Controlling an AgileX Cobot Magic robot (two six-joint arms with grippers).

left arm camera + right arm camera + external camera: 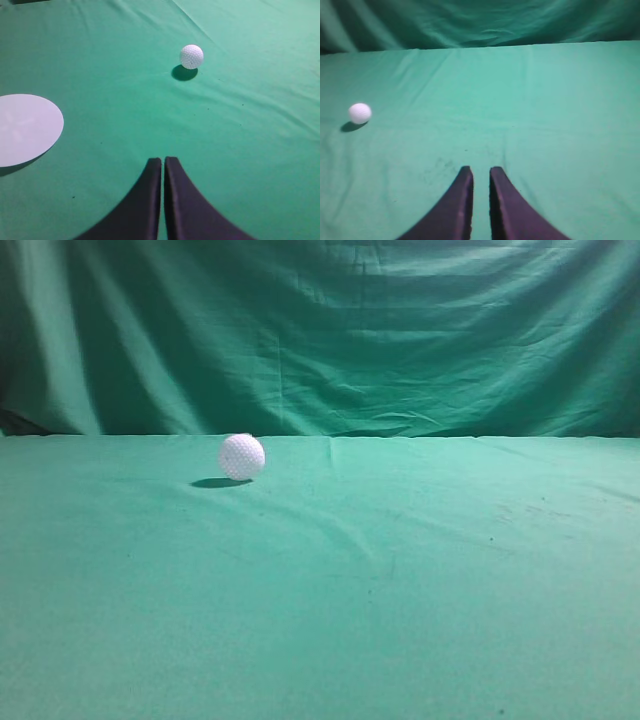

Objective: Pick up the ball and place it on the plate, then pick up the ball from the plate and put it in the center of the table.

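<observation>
The white dimpled ball [241, 456] rests on the green table [400, 580], left of the middle and toward the back. It also shows in the left wrist view [191, 56] and the right wrist view [359, 113]. A flat white plate [25, 127] lies on the cloth at the left of the left wrist view, out of the exterior view. My left gripper [163, 160] is shut and empty, well short of the ball. My right gripper [480, 170] is nearly closed with a narrow gap, empty, far right of the ball. Neither gripper shows in the exterior view.
A darker green curtain [320, 330] with folds hangs behind the table's back edge. The cloth on the table has slight wrinkles near the middle.
</observation>
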